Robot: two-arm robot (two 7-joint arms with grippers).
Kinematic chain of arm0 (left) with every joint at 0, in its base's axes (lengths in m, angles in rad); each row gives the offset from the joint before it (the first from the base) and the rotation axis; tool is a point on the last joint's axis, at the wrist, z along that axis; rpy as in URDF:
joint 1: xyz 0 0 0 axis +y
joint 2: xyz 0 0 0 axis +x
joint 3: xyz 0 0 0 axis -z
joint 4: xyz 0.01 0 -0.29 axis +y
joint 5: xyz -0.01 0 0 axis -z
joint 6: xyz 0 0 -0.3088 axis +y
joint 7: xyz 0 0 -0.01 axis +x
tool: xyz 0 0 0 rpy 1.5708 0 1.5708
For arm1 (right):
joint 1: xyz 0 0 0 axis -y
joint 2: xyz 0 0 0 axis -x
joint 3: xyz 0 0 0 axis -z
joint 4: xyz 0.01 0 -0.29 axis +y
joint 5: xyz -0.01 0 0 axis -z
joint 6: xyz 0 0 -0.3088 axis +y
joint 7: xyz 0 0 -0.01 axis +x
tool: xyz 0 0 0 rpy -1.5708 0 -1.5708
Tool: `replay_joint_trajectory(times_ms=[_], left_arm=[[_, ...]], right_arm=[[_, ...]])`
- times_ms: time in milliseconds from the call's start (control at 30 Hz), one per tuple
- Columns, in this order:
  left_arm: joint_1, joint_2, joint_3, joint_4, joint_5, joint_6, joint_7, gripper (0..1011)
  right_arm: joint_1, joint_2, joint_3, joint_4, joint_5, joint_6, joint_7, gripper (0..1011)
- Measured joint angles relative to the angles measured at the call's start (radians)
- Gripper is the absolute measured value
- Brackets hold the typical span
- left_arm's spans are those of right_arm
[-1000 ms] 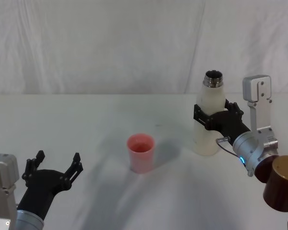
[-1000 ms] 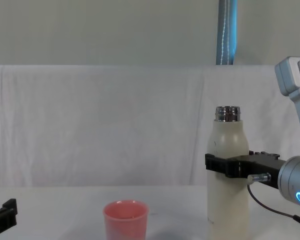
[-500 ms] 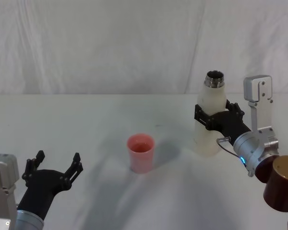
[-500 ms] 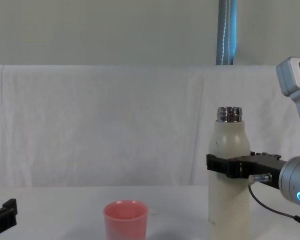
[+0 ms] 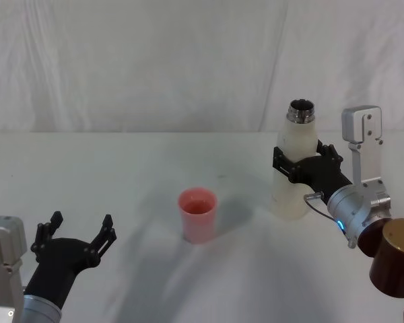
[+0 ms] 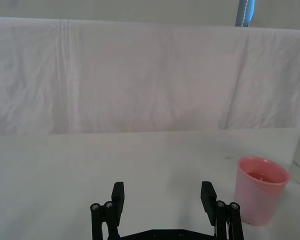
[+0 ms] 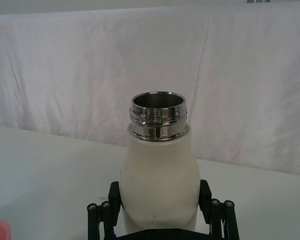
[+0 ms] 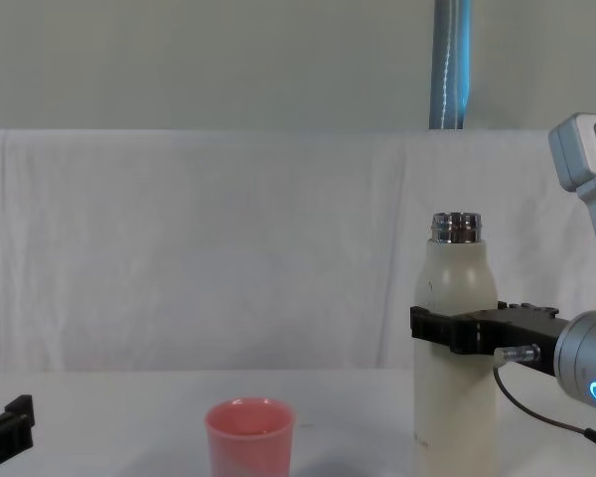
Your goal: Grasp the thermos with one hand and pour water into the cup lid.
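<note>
The right black two-finger gripper [image 5: 301,166] is clamped around the middle of the tall cream-white cylindrical thermos with the shiny threaded steel neck [image 5: 293,161], which stands upright toward the right of the white cloth-covered table [image 5: 121,168]. Compared with a second ago the bottle sits slightly further right in the chest view, while over the last half second it barely shifts. That reads as a grip just secured and a lift not yet begun; the base still seems to rest on the cloth, though its foot is cut off there. The small pink tapered plastic cup lid waits upright, well apart to the bottle's left, unmoved. The left gripper [image 5: 77,234] hangs spread wide and idle, low near the table's front edge.
</note>
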Motion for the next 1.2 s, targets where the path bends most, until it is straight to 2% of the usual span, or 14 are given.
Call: replay_joint_trajectory(times_ms=[167, 300, 1200], left_arm=[[0.000, 0.000, 0.000, 0.000, 0.000, 0.000, 0.000, 1001], [0.000, 0.000, 0.000, 0.000, 0.000, 0.000, 0.000, 1001], [0.000, 0.000, 0.000, 0.000, 0.000, 0.000, 0.000, 1001]], right_arm=[[0.000, 0.000, 0.000, 0.000, 0.000, 0.000, 0.000, 951], [0.000, 0.001, 0.000, 0.000, 0.000, 0.000, 0.000, 1001], [0.000, 0.000, 0.000, 0.000, 0.000, 0.000, 0.000, 1001]])
